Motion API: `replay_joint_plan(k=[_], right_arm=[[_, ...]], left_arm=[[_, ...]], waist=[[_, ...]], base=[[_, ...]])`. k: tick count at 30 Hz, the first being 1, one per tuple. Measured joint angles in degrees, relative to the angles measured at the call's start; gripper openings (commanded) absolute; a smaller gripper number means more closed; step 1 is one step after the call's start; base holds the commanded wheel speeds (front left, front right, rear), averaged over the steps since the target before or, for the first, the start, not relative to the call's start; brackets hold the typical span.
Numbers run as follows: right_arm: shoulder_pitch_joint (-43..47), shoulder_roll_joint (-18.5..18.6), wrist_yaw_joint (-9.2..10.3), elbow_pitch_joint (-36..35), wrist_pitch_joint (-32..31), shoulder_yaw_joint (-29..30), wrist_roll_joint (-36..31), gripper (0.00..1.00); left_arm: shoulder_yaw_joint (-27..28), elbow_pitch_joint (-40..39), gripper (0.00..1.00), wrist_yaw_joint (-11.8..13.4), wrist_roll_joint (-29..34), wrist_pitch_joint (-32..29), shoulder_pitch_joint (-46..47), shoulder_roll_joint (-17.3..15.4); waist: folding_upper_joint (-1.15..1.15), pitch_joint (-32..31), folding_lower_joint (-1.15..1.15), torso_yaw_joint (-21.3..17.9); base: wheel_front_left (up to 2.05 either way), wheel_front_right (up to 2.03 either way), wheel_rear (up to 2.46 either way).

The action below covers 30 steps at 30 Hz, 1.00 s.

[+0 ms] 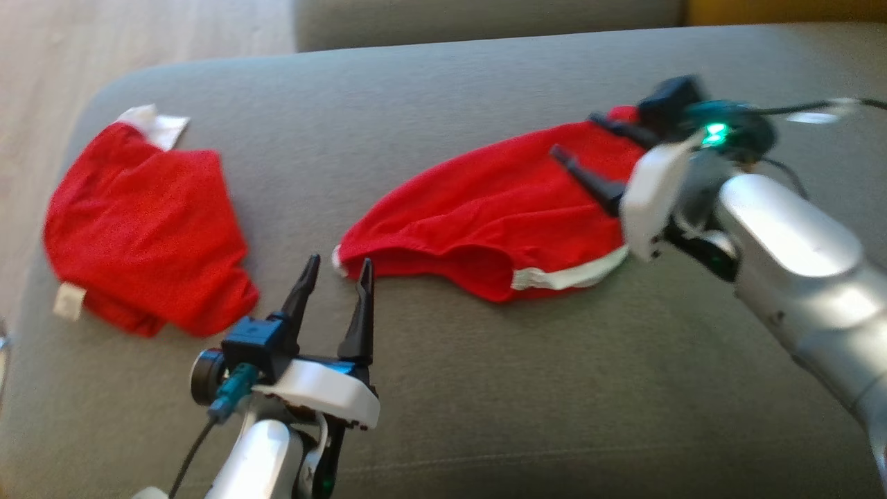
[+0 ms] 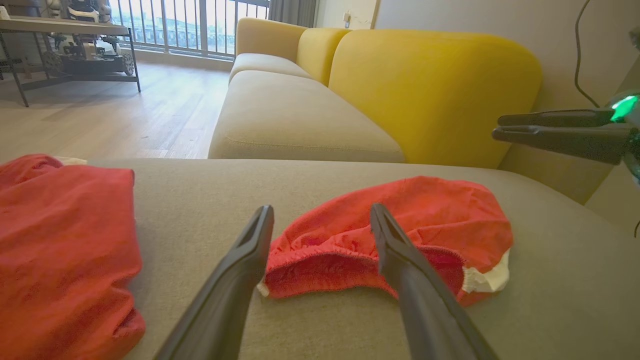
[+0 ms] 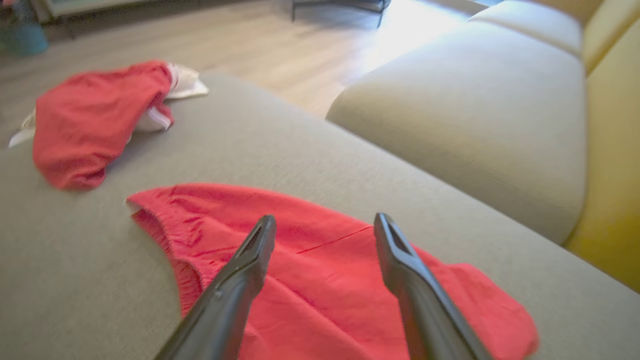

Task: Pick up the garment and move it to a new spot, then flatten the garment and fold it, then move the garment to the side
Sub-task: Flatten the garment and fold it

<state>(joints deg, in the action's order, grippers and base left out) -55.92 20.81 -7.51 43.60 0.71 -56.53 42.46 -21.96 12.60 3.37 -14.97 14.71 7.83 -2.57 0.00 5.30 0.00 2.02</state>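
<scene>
While the grey cushion (image 1: pixel 485 388) bears the red garment (image 1: pixel 485 208) mid-seat, the right gripper (image 1: pixel 575 133) hangs over its right end, fingers spread, hiding that end; the left gripper (image 1: pixel 339 262), fingers also spread, points at its left tip, just beside it.

Grey couch seat (image 1: pixel 485 388), yellow back cushions (image 2: pixel 435 90) behind it. Wood floor (image 2: pixel 100 125) off to the side, a table (image 2: pixel 60 26) by the railing (image 2: pixel 200 25).

Soft daylight, perhaps slight motion blur
</scene>
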Motion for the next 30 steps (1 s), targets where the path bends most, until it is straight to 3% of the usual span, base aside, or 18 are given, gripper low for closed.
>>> replay_joint_plan(k=[7, 10, 11, 13, 23, 30], right_arm=[[11.55, -0.26, 0.00, -0.65, 11.87, 19.97, -4.31, 1.00], [18.29, -2.34, 0.00, -4.43, 13.27, 29.22, -8.20, 1.00], [18.29, -2.34, 0.00, -4.43, 13.27, 29.22, -8.20, 1.00], [25.26, -6.46, 0.00, -11.13, 13.52, 37.96, -13.16, 1.00], [40.02, -15.33, 0.00, -29.96, 11.58, 51.83, -27.38, 1.00], [40.43, -17.05, 0.00, -36.00, 9.85, 53.64, -28.37, 1.00]], left_arm=[[0.24, -2.88, 1.00, 0.99, -1.51, 0.00, -0.04, 0.00], [-0.04, -2.85, 1.00, 0.98, -1.51, 0.00, -0.03, 0.00], [-0.04, -2.85, 1.00, 0.98, -1.51, 0.00, -0.03, 0.00], [-0.46, -2.08, 1.00, 0.96, -1.88, 0.00, 0.01, 0.00], [-2.14, 5.04, 1.00, -0.42, -3.85, -0.01, 1.02, -0.01], [-5.31, 12.62, 1.00, -0.87, -5.48, -0.01, 5.77, 0.02]], waist=[[0.00, -0.38, 0.00, -5.61], [0.00, -0.18, 0.00, -7.92], [0.00, -0.18, 0.00, -7.92], [0.00, 0.26, 0.00, -10.11], [0.00, 2.52, 0.00, -15.32], [0.00, 4.72, 0.01, -18.01]], base=[[0.00, 0.00, 0.00], [0.00, 0.00, 0.00], [0.00, 0.00, 0.00], [0.00, 0.00, 0.00], [0.00, 0.00, 0.00], [0.00, 0.00, 0.00]])
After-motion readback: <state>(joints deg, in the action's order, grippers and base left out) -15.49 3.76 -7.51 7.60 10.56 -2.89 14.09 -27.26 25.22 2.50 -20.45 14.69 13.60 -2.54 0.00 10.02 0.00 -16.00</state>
